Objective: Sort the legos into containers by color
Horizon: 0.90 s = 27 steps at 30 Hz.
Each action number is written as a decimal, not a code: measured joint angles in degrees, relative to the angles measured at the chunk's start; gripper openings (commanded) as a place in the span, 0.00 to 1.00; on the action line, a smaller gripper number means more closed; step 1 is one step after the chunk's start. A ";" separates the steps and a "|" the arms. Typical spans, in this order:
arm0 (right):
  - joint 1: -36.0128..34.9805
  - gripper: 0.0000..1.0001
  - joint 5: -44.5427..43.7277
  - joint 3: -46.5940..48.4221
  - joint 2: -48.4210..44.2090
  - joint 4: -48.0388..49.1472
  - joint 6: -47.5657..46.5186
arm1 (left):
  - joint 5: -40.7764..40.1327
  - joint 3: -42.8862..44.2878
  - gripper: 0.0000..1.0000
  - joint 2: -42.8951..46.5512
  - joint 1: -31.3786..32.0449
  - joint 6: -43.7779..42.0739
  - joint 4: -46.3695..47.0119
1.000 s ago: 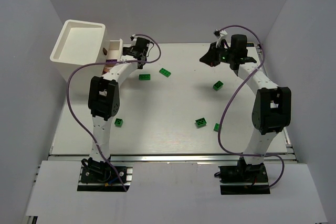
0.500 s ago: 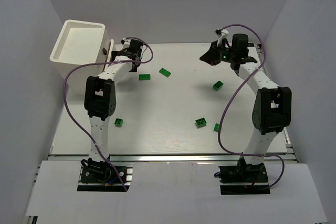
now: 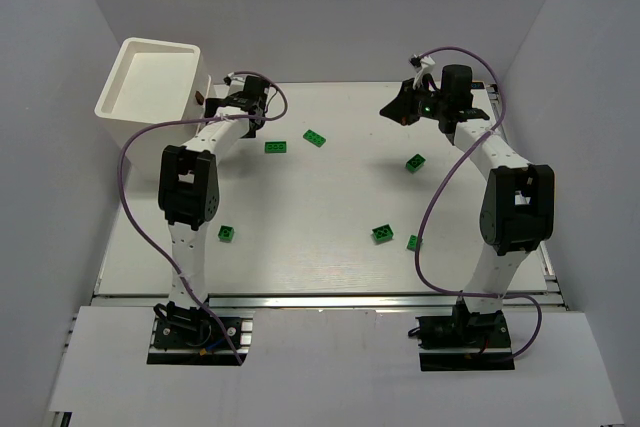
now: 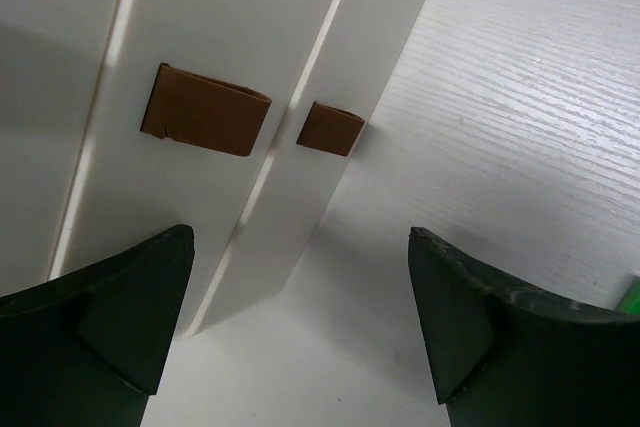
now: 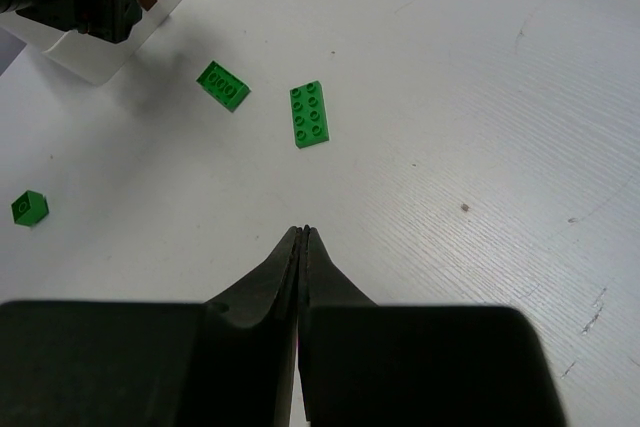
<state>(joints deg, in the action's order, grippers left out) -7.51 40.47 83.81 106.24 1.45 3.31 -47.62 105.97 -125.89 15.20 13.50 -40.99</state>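
Several green legos lie on the table: two at the back left (image 3: 276, 147) (image 3: 315, 138), one right of centre (image 3: 415, 162), two near the front right (image 3: 382, 233) (image 3: 412, 242), one front left (image 3: 227, 233). The tall white bin (image 3: 150, 87) stands at the back left; its drawer is pushed almost fully in. My left gripper (image 3: 212, 102) is open and empty beside the container wall (image 4: 250, 37) with brown marks (image 4: 205, 123). My right gripper (image 3: 390, 112) hangs above the back right, fingers pressed together (image 5: 303, 230). No purple brick shows.
The right wrist view shows two green bricks (image 5: 223, 85) (image 5: 309, 114) ahead, one (image 5: 29, 208) at the left, and the containers' corner (image 5: 90, 57) with my left arm. White walls enclose the table on three sides.
My left gripper has moved left, pushing the open drawer into the tall bin. The right arm has barely moved.
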 measured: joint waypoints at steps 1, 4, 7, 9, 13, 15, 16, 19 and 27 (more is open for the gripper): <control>0.00 0.00 0.02 0.00 0.00 0.00 0.02 | -0.04 0.00 0.97 0.00 -0.09 0.07 0.00; 0.00 0.00 0.04 0.00 0.00 0.00 0.09 | -0.28 0.00 0.98 0.00 -0.20 0.11 -0.02; 0.00 0.00 0.04 0.00 0.00 0.00 0.11 | -0.98 0.00 0.98 0.00 -0.20 0.33 -0.20; 0.00 0.00 0.04 0.00 0.00 0.00 0.11 | -1.29 0.00 0.96 0.00 -0.20 0.63 -0.22; 0.00 0.00 0.07 0.00 0.00 0.00 0.11 | -0.81 0.00 0.39 0.13 -0.44 0.72 -0.48; 0.00 0.00 0.11 0.00 0.00 0.00 0.09 | 0.46 -0.70 0.21 0.85 -0.46 0.20 0.48; 0.00 0.00 0.17 0.00 0.00 0.00 0.09 | 1.22 -1.57 0.15 1.70 -0.48 -0.61 1.25; 0.00 0.00 0.28 -0.07 0.00 0.00 -0.07 | 4.52 -2.56 0.15 3.69 -0.46 -1.20 2.64; 0.00 0.00 0.46 -0.39 0.00 0.28 -0.37 | 11.02 -2.95 0.54 5.35 0.04 1.29 4.22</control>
<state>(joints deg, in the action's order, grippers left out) -7.51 40.93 83.42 106.24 1.74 2.94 -36.60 103.02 -120.53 15.25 14.79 -36.77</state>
